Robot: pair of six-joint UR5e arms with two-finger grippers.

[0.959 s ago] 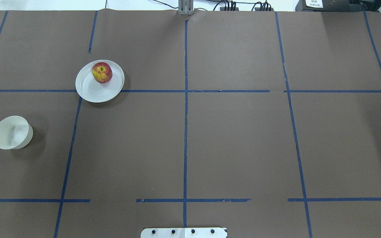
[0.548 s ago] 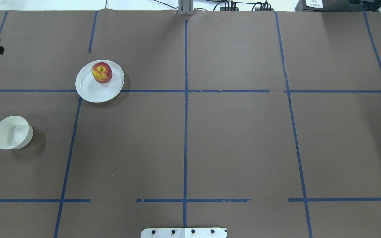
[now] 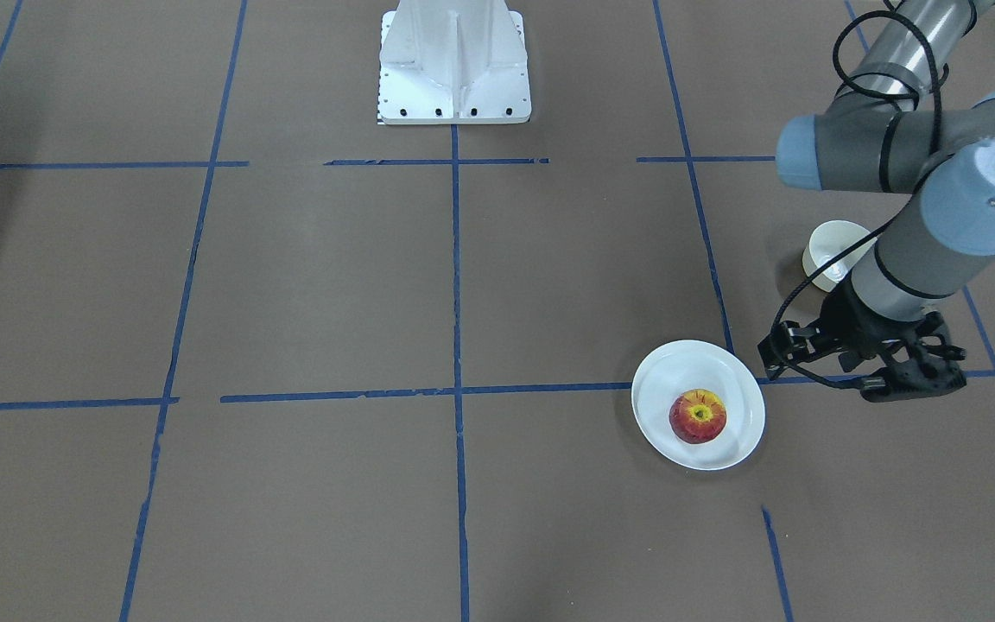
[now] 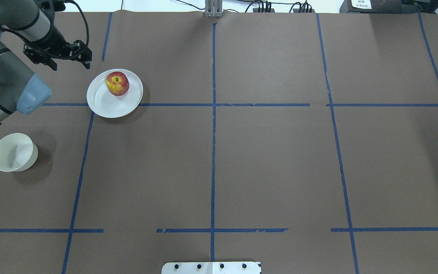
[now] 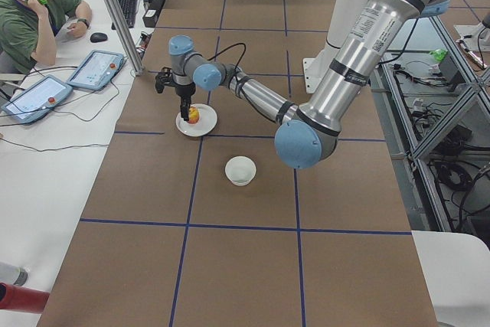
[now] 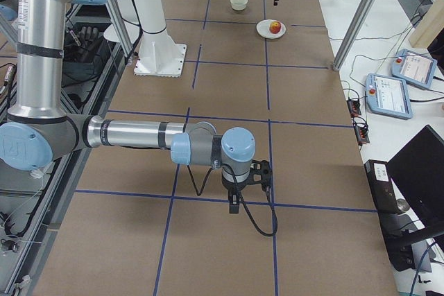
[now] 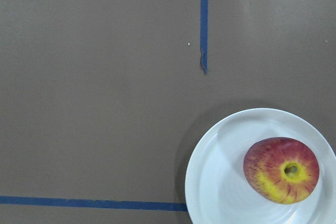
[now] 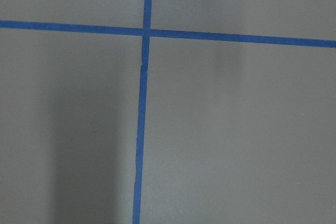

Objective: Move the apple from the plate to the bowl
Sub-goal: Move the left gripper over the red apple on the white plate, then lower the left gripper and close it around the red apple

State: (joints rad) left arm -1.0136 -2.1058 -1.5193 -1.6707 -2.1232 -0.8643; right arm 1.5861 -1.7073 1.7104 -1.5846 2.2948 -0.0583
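Observation:
The red and yellow apple (image 4: 117, 83) sits on the far side of the white plate (image 4: 105, 105), stem hollow up. It also shows in the left wrist view (image 7: 281, 170) at lower right and in the front view (image 3: 698, 415). The cream bowl (image 4: 13, 152) stands empty, nearer the robot and left of the plate. My left gripper (image 4: 57, 53) hangs above the table just left of the plate, apart from the apple; it is open. My right gripper (image 6: 234, 207) points down over bare table far from the dishes; its state is unclear.
Brown paper with blue tape lines covers the table. The robot's white base plate (image 3: 454, 60) stands at mid-table on the robot's side. The left arm's wrist (image 4: 32, 95) hangs near plate and bowl. An operator (image 5: 31, 13) sits beyond the far edge beside tablets.
The left arm has swung in from the overhead view's upper left edge and its gripper now hangs next to the plate. Apple, plate and bowl have not moved.

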